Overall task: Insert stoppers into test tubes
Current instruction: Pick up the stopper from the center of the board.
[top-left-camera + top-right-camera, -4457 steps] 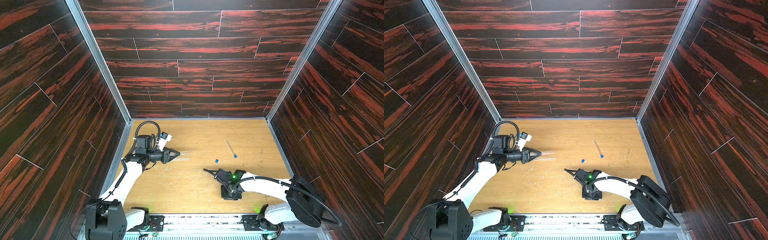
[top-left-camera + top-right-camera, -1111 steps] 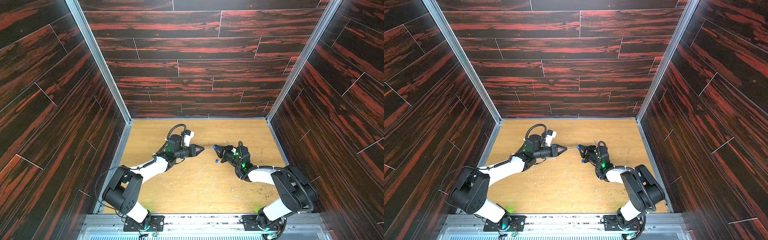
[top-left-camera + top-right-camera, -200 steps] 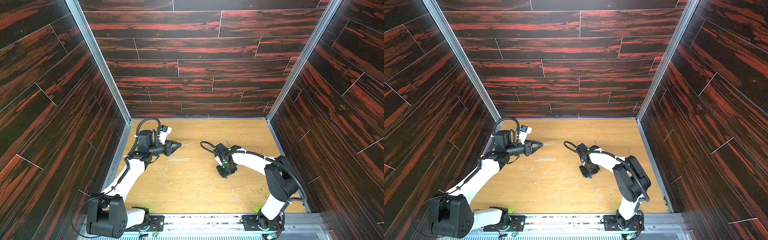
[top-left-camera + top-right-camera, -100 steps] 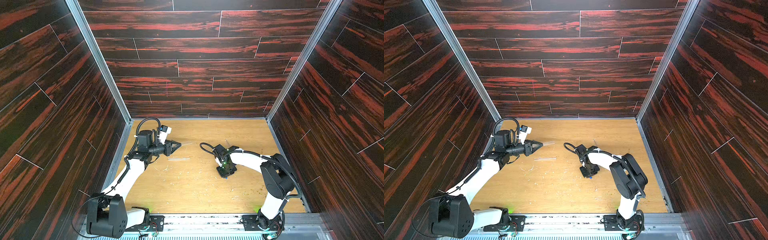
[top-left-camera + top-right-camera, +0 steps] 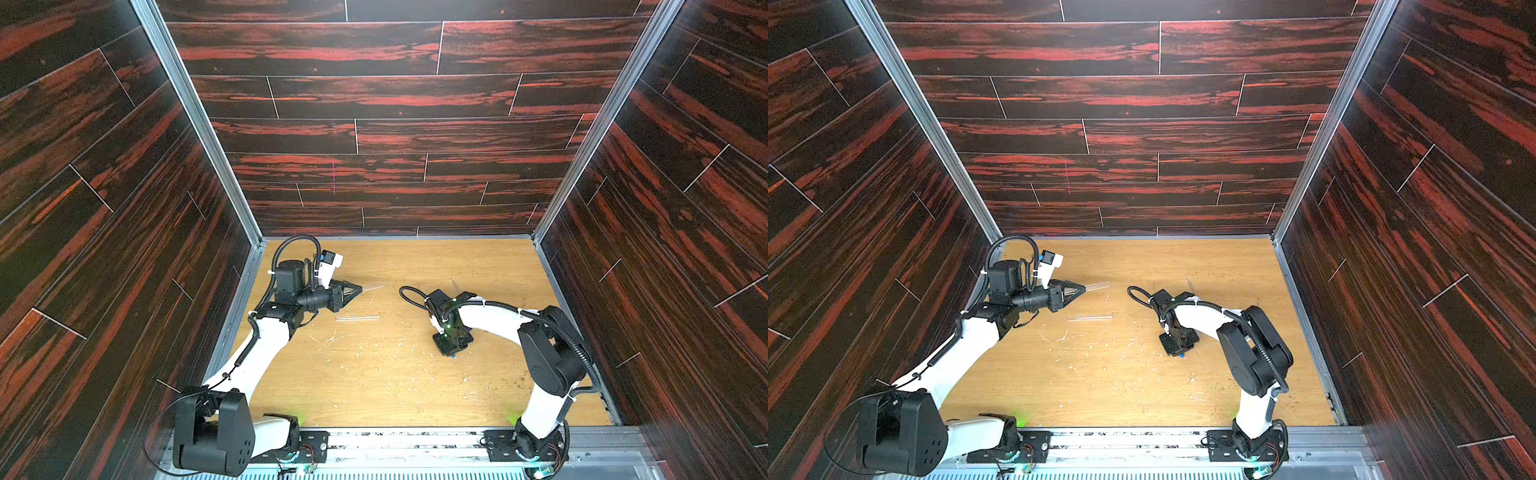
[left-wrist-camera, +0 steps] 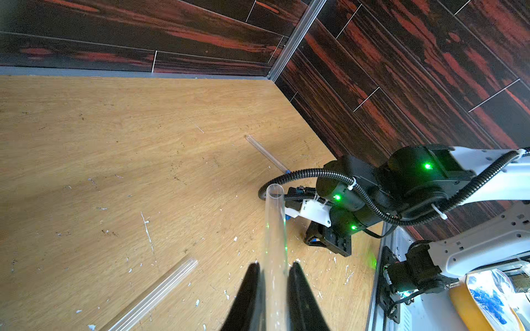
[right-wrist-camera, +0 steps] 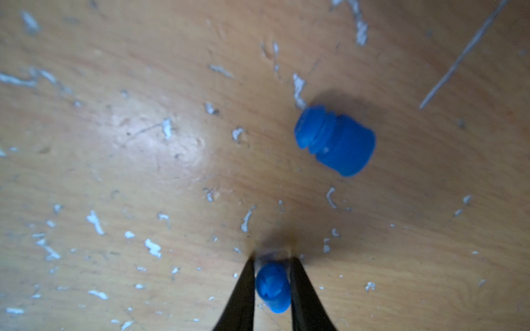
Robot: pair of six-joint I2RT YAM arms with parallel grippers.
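Observation:
My left gripper [image 6: 274, 265] is shut on a clear test tube [image 6: 274, 229] that sticks out level past its fingertips, above the floor at the left [image 5: 372, 287]. A second test tube [image 5: 357, 318] lies on the wood just in front of it. A third test tube [image 6: 266, 154] lies behind the right arm, with blue at its end. My right gripper [image 7: 272, 259] points straight down at the floor, with its fingers part open on both sides of a small blue stopper [image 7: 272, 286]. Another blue stopper [image 7: 335, 143] lies loose on its side close by.
Pale flecks and scratches [image 5: 332, 336] dot the wooden floor [image 5: 374, 386]. Dark panelled walls close in on three sides, and a metal rail [image 5: 395, 440] with both arm bases runs along the front edge.
My right gripper's fingers have moved in around the blue stopper at the floor. The left arm and its tube have moved a little back and up.

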